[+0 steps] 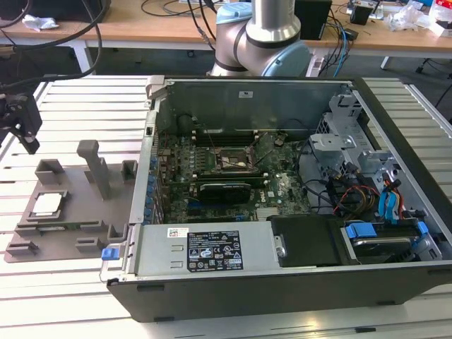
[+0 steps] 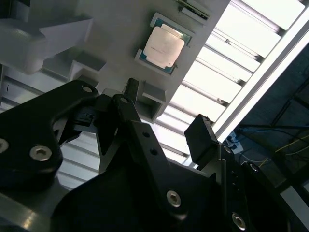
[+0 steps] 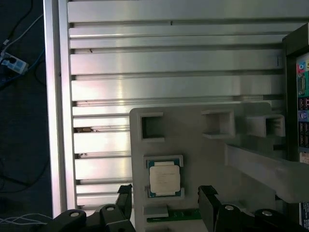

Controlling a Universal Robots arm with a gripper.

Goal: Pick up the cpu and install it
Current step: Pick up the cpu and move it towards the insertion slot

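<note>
The cpu [image 1: 46,203] [image 2: 164,44] [image 3: 164,178] is a small silvery square chip lying flat in a recess of a grey holder plate [image 1: 70,219] [image 3: 203,154], on the slatted table at the exterior view's left. My gripper [image 1: 25,134] [image 2: 166,116] [image 3: 166,203] hangs above that plate, well clear of the chip. It is open, with its black fingers [image 3: 124,200] wide apart and nothing between them. In the first wrist view the chip lies below the gap between the fingers. The dark socket frame [image 1: 233,161] sits on the motherboard inside the open computer case [image 1: 282,296].
A tall grey post [image 1: 95,168] and several raised blocks stand on the holder plate beside the chip. The case wall [image 1: 145,176] rises just past the plate. A long black card [image 1: 224,189] lies near the socket. Cables and drive bays [image 1: 367,191] crowd the case's far side.
</note>
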